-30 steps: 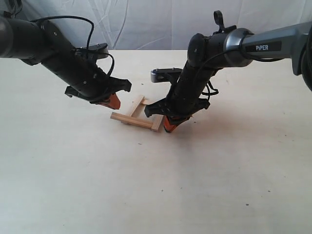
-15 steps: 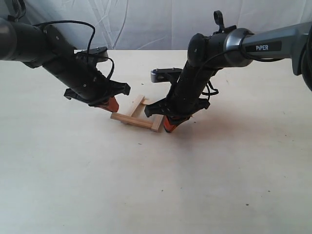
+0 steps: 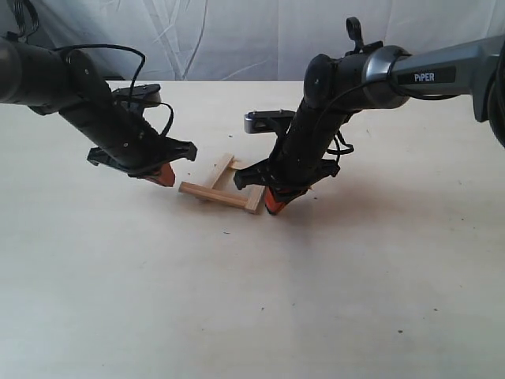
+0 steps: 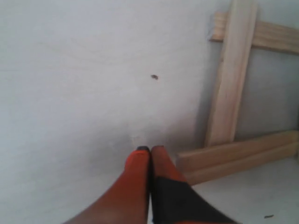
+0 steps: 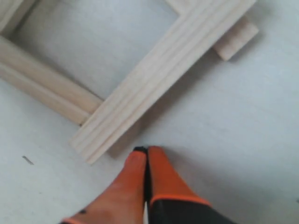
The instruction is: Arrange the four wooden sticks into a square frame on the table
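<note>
The four wooden sticks lie as a small square frame (image 3: 229,183) on the cream table (image 3: 252,300), ends overlapping at the corners. The front stick (image 3: 213,194) and left stick (image 3: 219,170) show plainly; the right arm hides part of the far side. My left gripper (image 3: 167,181) is shut and empty, just left of the frame's front left corner; in the left wrist view its orange fingertips (image 4: 140,161) sit beside a stick end (image 4: 233,154). My right gripper (image 3: 272,208) is shut and empty, tips on the table beside the front right corner (image 5: 100,135).
A wrinkled white cloth (image 3: 237,39) hangs behind the table's far edge. Small dark specks (image 4: 154,77) dot the tabletop. Bare tabletop stretches in front of the frame and to both sides.
My left gripper has drawn back to the left, away from the frame, and dropped a little lower. The right arm and the sticks have not moved.
</note>
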Robot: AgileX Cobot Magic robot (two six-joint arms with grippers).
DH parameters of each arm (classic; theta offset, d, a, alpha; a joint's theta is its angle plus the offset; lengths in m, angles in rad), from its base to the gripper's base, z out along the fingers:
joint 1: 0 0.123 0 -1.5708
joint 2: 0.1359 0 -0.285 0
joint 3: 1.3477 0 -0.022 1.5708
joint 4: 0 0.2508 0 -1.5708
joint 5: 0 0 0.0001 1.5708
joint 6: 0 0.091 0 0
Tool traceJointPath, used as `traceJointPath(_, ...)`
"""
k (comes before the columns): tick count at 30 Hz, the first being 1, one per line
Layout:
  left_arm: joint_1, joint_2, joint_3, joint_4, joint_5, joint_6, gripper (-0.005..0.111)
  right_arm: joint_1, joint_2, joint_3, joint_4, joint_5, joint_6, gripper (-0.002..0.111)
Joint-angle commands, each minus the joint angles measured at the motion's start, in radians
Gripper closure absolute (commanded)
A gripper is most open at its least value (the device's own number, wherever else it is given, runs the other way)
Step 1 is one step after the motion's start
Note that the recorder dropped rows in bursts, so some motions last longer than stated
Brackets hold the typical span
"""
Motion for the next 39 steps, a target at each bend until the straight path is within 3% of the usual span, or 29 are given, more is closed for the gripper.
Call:
traceJointPath(1, -0.036, -0.002, 0.003, -0.044, -0.052, -0.002, 0.107, -0.001, 0.000, 0.002, 0.043, -0.012, -0.006, 0.109)
traceJointPath(6, -0.074, -0.002, 0.003, -0.046, -0.074, -0.002, 0.107, -0.001, 0.000, 0.002, 0.054, -0.013, -0.006, 0.109)
traceJointPath(25, -0.074, -0.009, 0.001, -0.060, -0.077, -0.001, 0.107, -0.001, 0.000, 0.002, 0.094, -0.039, -0.006, 0.109)
traceJointPath(32, -0.010, -0.056, -0.010, 0.002, -0.074, -0.005, 0.107, -0.001, -0.005, 0.002, 0.069, -0.022, -0.004, 0.109)
traceJointPath(39, -0.059, 0.018, 0.009, -0.064, -0.074, -0.003, 0.107, -0.001, 0.000, 0.002, 0.080, -0.027, -0.002, 0.109)
